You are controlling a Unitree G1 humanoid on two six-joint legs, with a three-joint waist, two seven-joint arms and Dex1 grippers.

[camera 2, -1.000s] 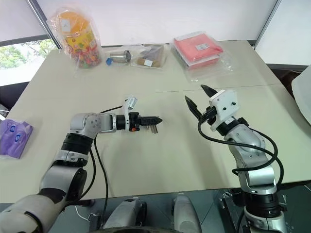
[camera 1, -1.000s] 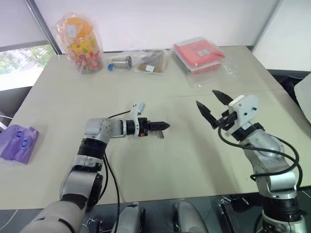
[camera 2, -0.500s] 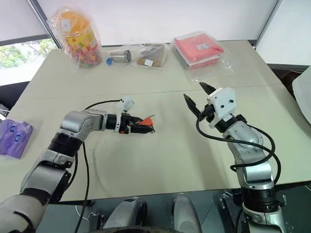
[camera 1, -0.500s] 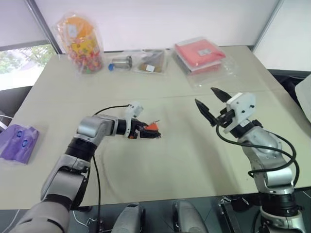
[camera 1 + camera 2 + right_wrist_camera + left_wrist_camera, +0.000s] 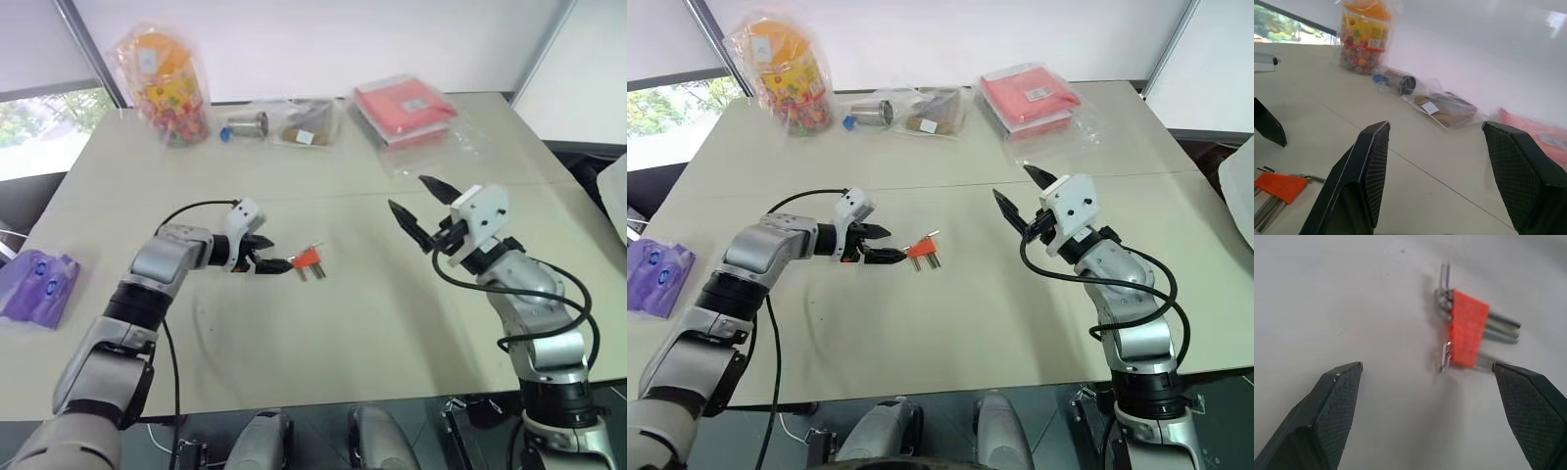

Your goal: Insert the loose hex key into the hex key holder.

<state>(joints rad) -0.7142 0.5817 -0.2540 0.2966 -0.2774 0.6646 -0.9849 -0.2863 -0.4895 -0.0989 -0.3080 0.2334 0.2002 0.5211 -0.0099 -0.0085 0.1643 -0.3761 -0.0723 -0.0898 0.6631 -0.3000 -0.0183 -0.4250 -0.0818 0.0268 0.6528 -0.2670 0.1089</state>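
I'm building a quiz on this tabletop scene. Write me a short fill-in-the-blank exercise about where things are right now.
1. The hex key holder is coloured ____.
2. The holder lies on the ____, held by neither gripper.
3. The left gripper has its fingers ____, beside the holder.
4. The right gripper holds ____.

Missing words: orange-red; table; open; nothing

We see the hex key holder [image 5: 310, 258] lying mid-surface [image 5: 353, 333], between both grippers; along the far edge sit a candy jar [image 5: 167, 83] left, bagged items [image 5: 284, 125] centre, a flat packet [image 5: 404, 108] right.
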